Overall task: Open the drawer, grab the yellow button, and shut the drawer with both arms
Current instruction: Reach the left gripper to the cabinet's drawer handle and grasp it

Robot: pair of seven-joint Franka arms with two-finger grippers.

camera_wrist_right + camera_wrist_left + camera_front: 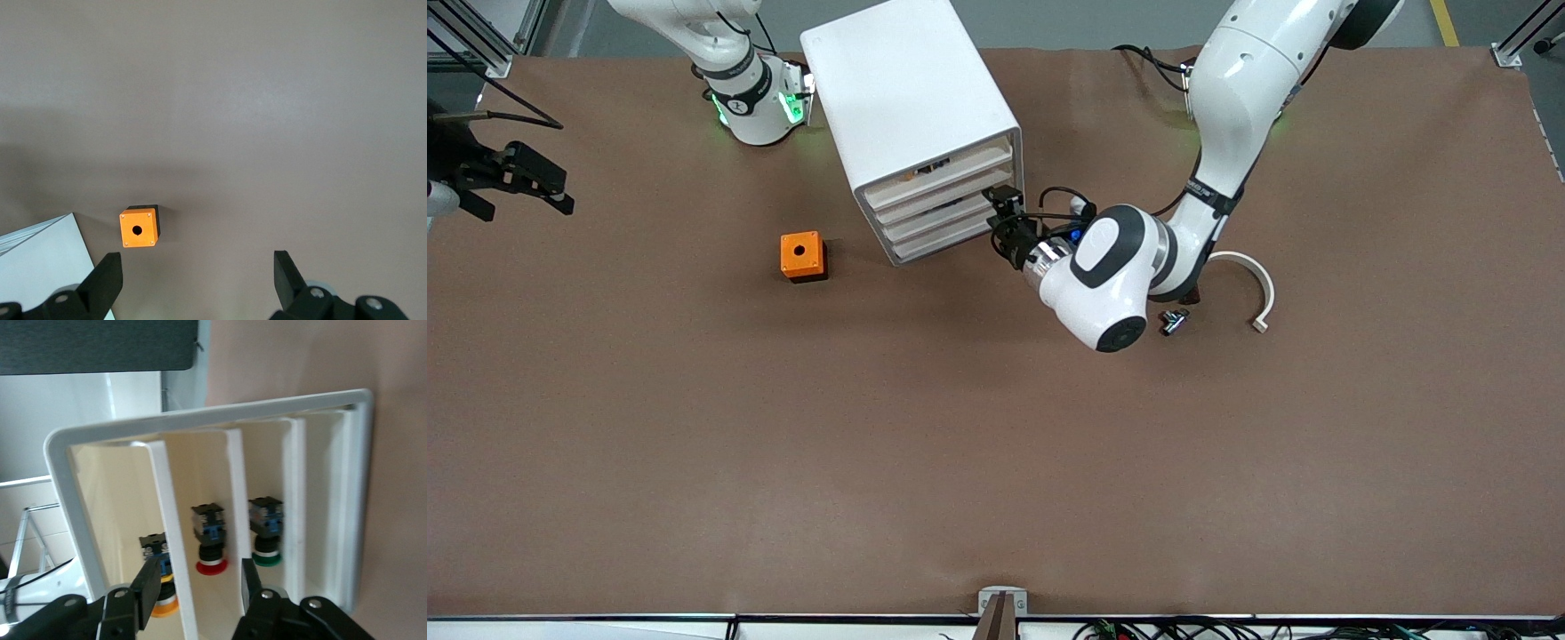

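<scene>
The white cabinet (907,98) stands near the robots' bases, its four drawers facing the left arm's end. The top drawer (951,169) looks pushed in. The orange-capped button (162,600) lies inside it and shows faintly in the front view (911,175). My left gripper (1000,222) is open right in front of the drawers. In the left wrist view its fingers (150,587) straddle the top drawer's white front edge (170,513) without closing on it. My right gripper (560,191) is open and empty, waiting in the air over the right arm's end of the table.
An orange cube with a hole (803,256) sits beside the cabinet; it also shows in the right wrist view (139,229). A red button (210,565) and a green button (267,557) lie in lower drawers. A small switch (1172,321) and a white curved piece (1258,284) lie by the left arm.
</scene>
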